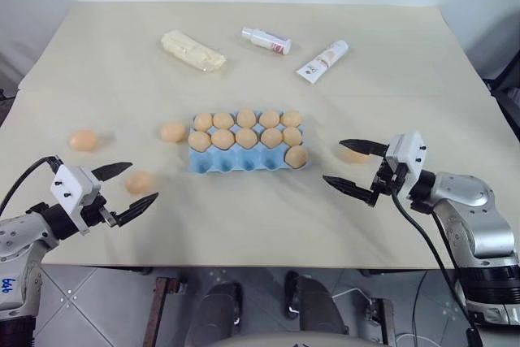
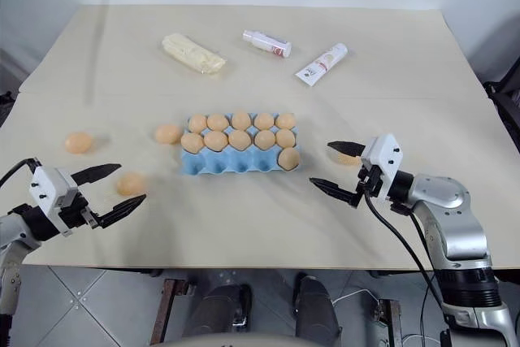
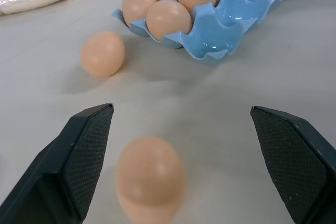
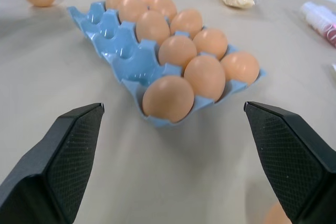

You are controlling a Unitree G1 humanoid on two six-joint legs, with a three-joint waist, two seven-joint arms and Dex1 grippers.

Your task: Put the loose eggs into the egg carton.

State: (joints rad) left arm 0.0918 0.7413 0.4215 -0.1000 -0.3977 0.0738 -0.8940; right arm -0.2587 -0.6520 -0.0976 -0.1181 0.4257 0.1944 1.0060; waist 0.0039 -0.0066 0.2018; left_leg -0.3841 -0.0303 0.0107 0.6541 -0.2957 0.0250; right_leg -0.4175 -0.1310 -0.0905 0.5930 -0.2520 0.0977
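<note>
Four smooth orange-tan loose eggs on the beige table, light blue moulded egg carton mid-table with front cups empty. Left gripper and right gripper gaping wide, empty. Risk: nudged, rolling away off-edge.

No legible text; print on tube unreadable.

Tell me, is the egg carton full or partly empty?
Partly empty: the egg carton holds eleven eggs, and four cups in its near row are bare.
</note>
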